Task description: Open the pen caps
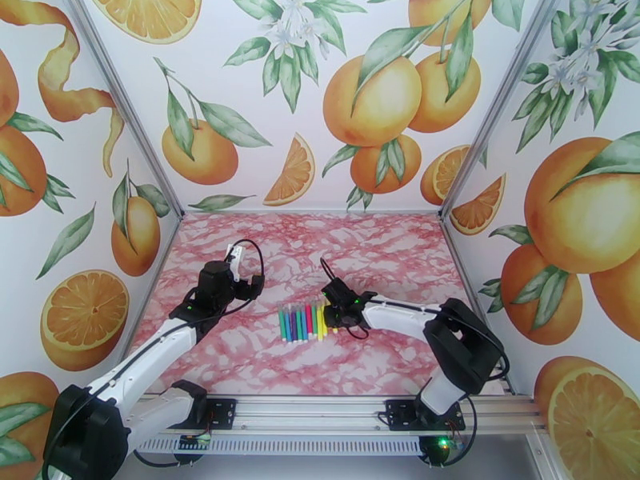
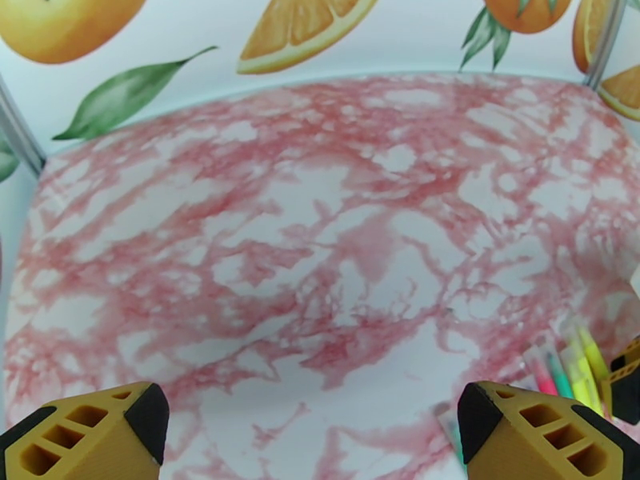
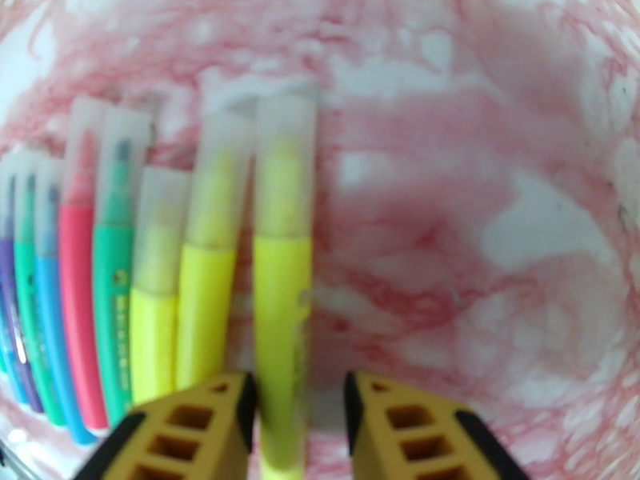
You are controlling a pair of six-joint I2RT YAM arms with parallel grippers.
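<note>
— Pink-and-white marbled table (image 1: 240, 346), boxed in by walls (image 1: 240, 114) printed with oranges. Where are the pens?

— A row of markers (image 1: 306, 322) lies side by side mid-table, barrels touching. Their pen caps (image 3: 164, 202) are frosted and see-through. All point toward the far end of the row, and those I can see are on.

— And the grippers?

— The right gripper (image 3: 298, 394) is at the row's right end. Its jaws are part-way apart, straddling the near end of the outermost yellow marker (image 3: 282, 298). One side seems to touch the barrel and the other shows a gap, so nothing is clamped. The left gripper (image 2: 312, 414) hovers off the row's left side, jaws spread wide, holding nothing.

— What would make this pick go well?

— Probably squaring the jaws on that one barrel alone, clear of the yellow neighbour just beside it. Gripping near the barrel's tail end would leave the cap end free for the left gripper to pull the cap straight off along the barrel.
</note>
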